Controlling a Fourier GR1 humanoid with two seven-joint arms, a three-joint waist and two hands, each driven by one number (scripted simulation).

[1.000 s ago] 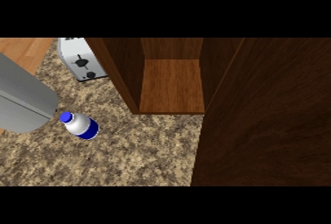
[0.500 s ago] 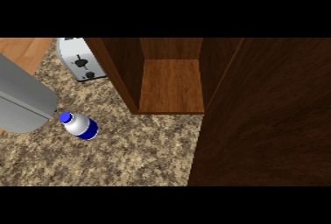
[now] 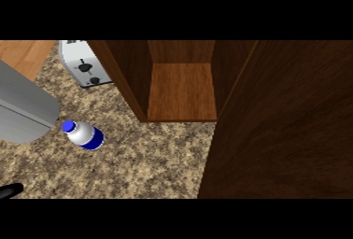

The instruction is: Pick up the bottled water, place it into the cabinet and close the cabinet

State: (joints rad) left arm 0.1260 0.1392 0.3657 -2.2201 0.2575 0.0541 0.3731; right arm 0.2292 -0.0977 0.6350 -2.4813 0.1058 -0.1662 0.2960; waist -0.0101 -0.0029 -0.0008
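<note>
The bottled water is white with a blue cap and a blue label. It stands on the speckled counter, left of the cabinet. The wooden cabinet is open and its shelf is bare. Its dark door swings out towards me and fills the right side of the view. A grey rounded object stands at the left edge, just left of the bottle. A black tip of my left hand shows at the lower left edge. My right hand does not show.
A silver toaster stands at the back left, beside the cabinet's left wall. A strip of light wood lies beyond the counter at the top left.
A black tip of the left hand has come into view at the lower left edge. The bottle and the cabinet have not moved.
</note>
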